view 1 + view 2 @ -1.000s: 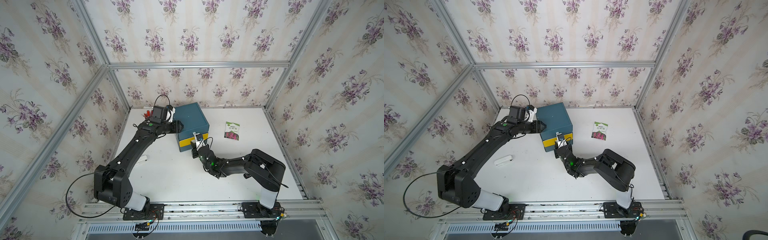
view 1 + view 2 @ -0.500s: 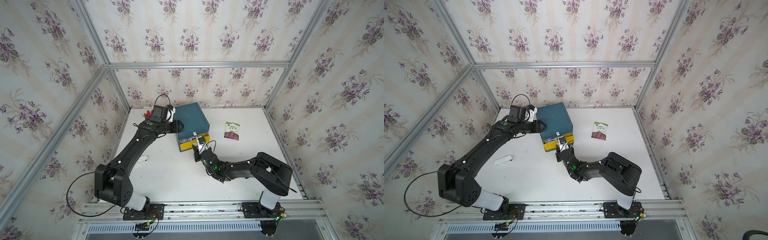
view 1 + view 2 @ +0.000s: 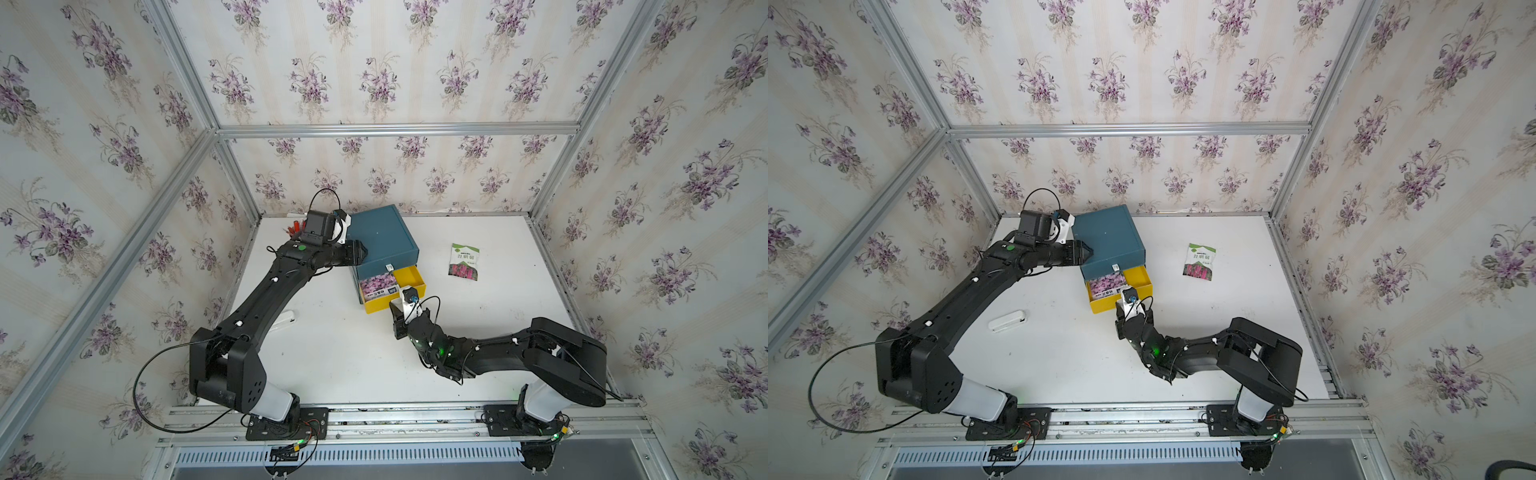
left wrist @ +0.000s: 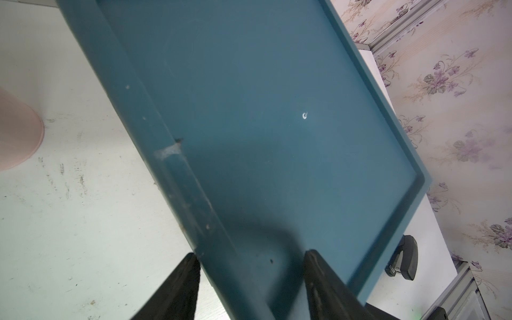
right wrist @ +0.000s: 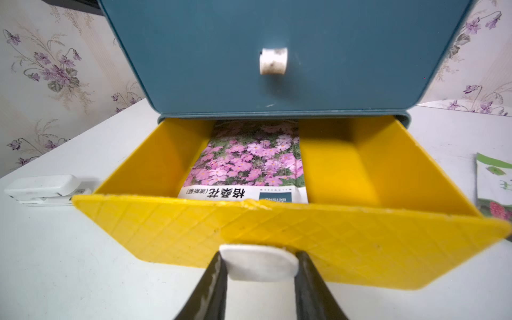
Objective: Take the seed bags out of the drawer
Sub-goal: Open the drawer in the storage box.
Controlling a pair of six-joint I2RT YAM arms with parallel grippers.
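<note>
drawer point(image 5: 277, 230) stands pulled out, right claw point(image 5: 260, 259) clenched on its knob point(image 5: 259, 267); left claw point(image 4: 250, 255) clamps the box point(image 4: 249, 110) rim. white bag point(image 3: 464, 261) lies on the surface point(image 3: 332, 353), pink bag point(image 5: 246, 163) lies inside, third unseen

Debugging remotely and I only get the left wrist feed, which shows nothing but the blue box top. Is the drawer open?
Observer: Yes. The yellow drawer stands open, and the right claw is shut on its white knob.
Operator: Any bag inside?
Observer: One pink bag lies flat in it.
Operator: Any already out?
Observer: A white-green bag lies on the table, apart from the box.
</note>
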